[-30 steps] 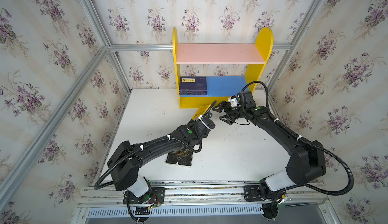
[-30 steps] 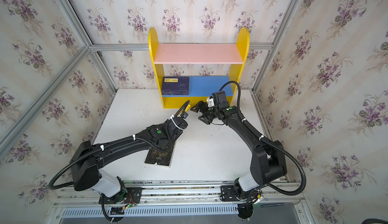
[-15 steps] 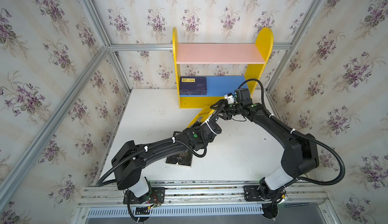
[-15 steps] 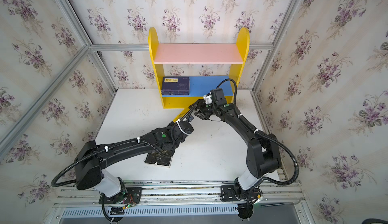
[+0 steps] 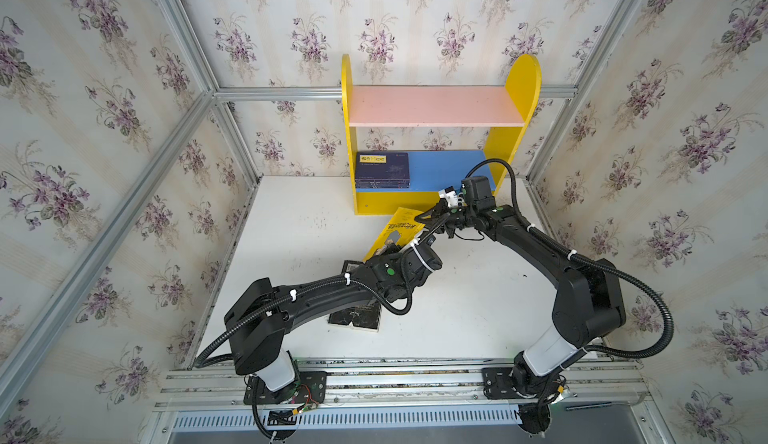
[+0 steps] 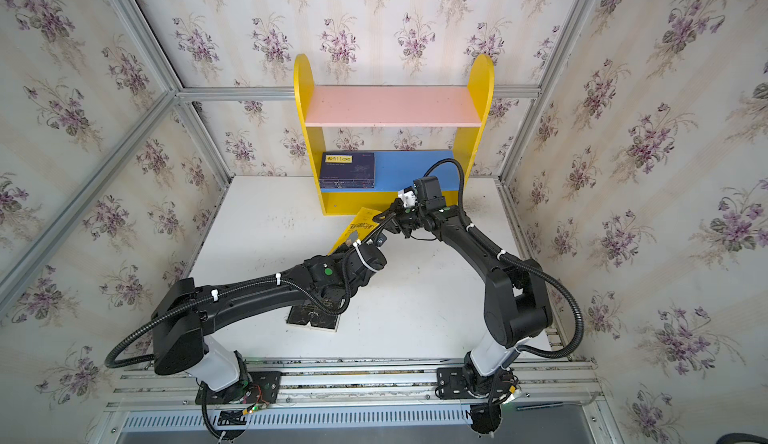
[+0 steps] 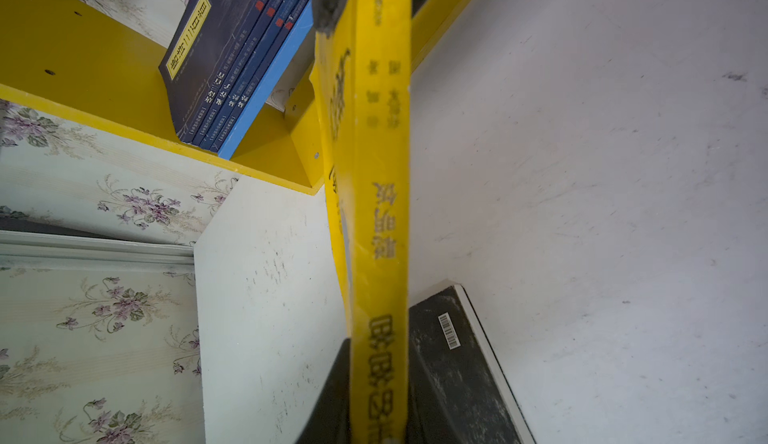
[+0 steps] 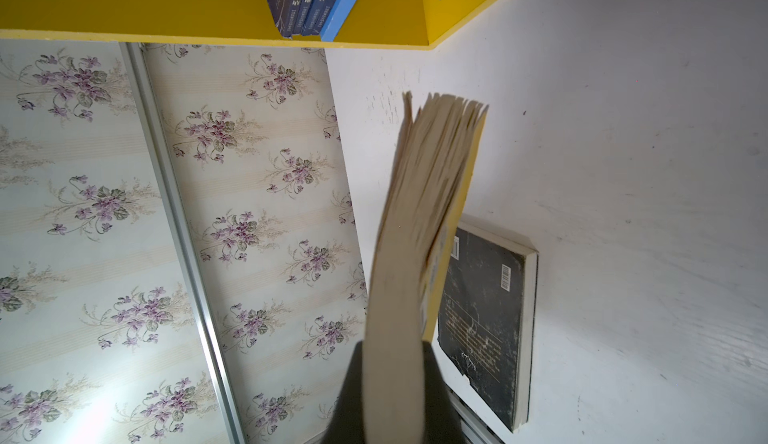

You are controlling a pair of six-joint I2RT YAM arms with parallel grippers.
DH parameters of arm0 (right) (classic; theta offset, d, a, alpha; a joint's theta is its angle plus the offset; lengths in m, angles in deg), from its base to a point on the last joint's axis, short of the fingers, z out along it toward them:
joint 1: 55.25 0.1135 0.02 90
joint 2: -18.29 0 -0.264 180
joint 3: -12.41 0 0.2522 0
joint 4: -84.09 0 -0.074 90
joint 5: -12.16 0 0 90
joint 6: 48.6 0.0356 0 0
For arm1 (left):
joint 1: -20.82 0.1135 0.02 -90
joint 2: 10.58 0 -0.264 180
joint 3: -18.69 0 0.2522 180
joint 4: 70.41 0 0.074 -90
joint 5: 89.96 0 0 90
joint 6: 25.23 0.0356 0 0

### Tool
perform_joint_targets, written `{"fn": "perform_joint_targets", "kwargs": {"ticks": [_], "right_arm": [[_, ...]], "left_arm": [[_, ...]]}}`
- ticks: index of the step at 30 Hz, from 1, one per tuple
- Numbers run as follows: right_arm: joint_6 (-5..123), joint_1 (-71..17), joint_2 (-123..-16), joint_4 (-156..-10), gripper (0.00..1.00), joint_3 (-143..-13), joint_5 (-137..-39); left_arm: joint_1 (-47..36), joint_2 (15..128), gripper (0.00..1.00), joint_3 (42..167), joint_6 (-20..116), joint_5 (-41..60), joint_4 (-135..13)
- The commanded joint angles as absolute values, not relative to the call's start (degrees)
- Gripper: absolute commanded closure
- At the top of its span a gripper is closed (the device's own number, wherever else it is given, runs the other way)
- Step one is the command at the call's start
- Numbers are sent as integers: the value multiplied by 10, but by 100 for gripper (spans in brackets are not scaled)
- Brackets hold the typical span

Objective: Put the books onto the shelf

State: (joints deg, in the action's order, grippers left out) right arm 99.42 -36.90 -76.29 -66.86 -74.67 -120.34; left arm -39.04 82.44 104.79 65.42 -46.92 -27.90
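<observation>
A bright yellow book (image 5: 401, 229) (image 6: 361, 225) hangs tilted above the white table in front of the shelf (image 5: 436, 107) (image 6: 395, 107). My left gripper (image 5: 388, 250) (image 7: 378, 346) is shut on its lower end, across the spine (image 7: 380, 171). My right gripper (image 5: 428, 215) (image 8: 392, 346) is shut on its upper end, over the page edges (image 8: 428, 196). Several navy books (image 5: 383, 169) (image 6: 348, 168) (image 7: 220, 55) lie stacked at the left of the blue lower board (image 5: 449, 169). A black book (image 5: 357, 317) (image 6: 313, 317) (image 8: 482, 309) lies flat on the table, partly under my left arm.
The pink upper board (image 6: 395, 107) holds nothing. The shelf's yellow base (image 5: 374, 202) stands just behind the held book. Floral walls with metal frame bars (image 5: 232, 138) close in the table on three sides.
The right gripper moved in from the right and shut on the upper end of the yellow book. The left arm carried the book forward and right, tilting it more.
</observation>
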Motion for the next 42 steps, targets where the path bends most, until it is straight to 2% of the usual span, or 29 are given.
{"fn": "perform_joint_targets", "kwargs": {"ticks": [1, 2, 8, 10, 13, 16, 20, 24, 28, 35, 42], "right_arm": [[987, -370, -766, -702, 100, -744, -1203], [985, -372, -765, -703, 100, -743, -1198], [969, -393, -741, -721, 100, -727, -1174], [971, -402, -734, -744, 100, -720, -1189], [971, -416, -718, -778, 100, -712, -1221], [979, -431, -696, -817, 100, -699, -1255], [1039, -461, -661, -922, 100, -650, -1282], [1101, -480, -639, -1035, 100, -603, -1277], [1130, -483, -634, -1104, 100, -584, -1265], [1186, -490, -632, -1232, 100, -546, -1241], [1198, -494, -628, -1275, 100, -516, -1228]], "left_arm": [[-389, 803, 47, 1058, 602, -483, -314], [-386, 795, 37, 1058, 583, -474, -311], [-308, 708, 11, 1023, 453, -236, -301], [-274, 685, 5, 1011, 420, -154, -300], [-221, 665, 1, 993, 368, -41, -301], [-157, 665, 1, 976, 311, 88, -306], [-105, 665, 1, 965, 249, 205, -334], [-91, 693, 1, 980, 199, 292, -377], [-86, 727, 1, 969, 120, 370, -480], [-67, 771, 5, 980, 59, 423, -573], [-38, 771, 10, 891, -103, 435, -852]]}}
